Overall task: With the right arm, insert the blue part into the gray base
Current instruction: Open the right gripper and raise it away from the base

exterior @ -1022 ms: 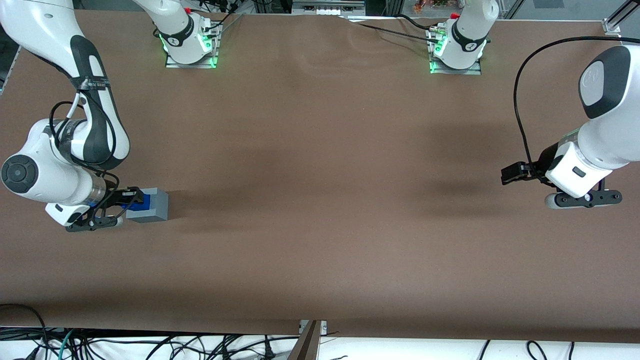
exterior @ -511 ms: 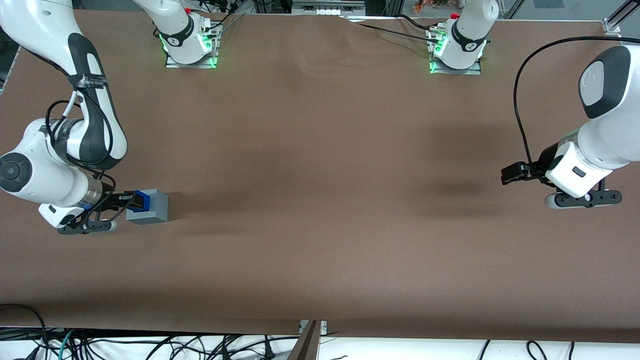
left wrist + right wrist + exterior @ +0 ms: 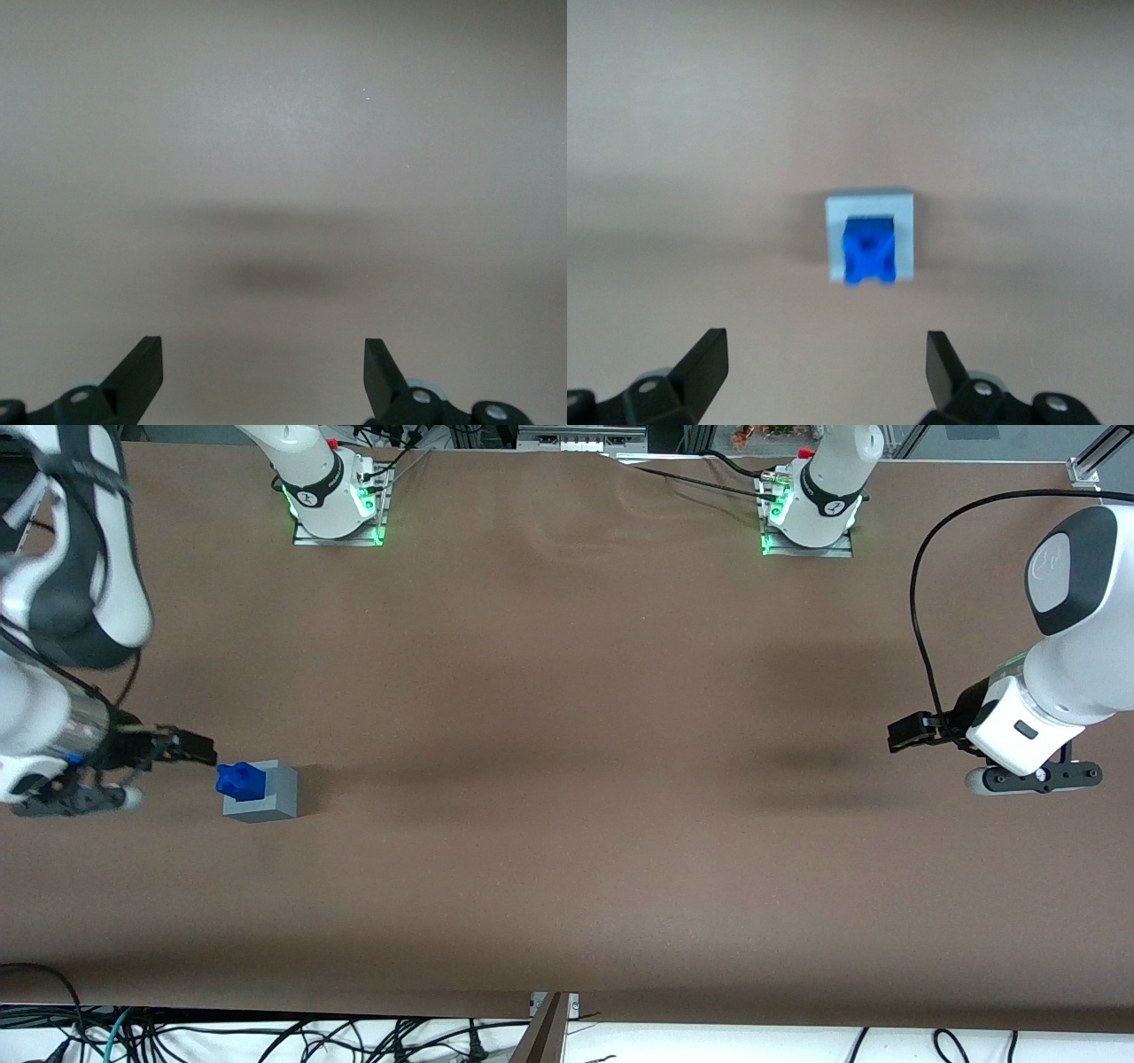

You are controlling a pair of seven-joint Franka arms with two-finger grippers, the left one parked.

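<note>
The blue part (image 3: 240, 779) stands upright in the recess of the gray base (image 3: 270, 794), its knobbed top sticking up above the cube. The pair sits on the brown table toward the working arm's end. In the right wrist view the blue part (image 3: 868, 252) sits in the gray base (image 3: 871, 205) with nothing touching it. My right gripper (image 3: 197, 748) is open and empty. It hangs above the table, clear of the base and straight above it, fingers wide apart (image 3: 826, 359).
Two arm bases with green lights (image 3: 335, 505) (image 3: 811, 509) stand at the table's edge farthest from the front camera. Cables (image 3: 266, 1036) lie below the table's near edge. The brown table cover (image 3: 567, 779) is otherwise bare.
My gripper let go of the blue part, opened, and rose nearly straight up above the base. The blue part stays seated in the gray base.
</note>
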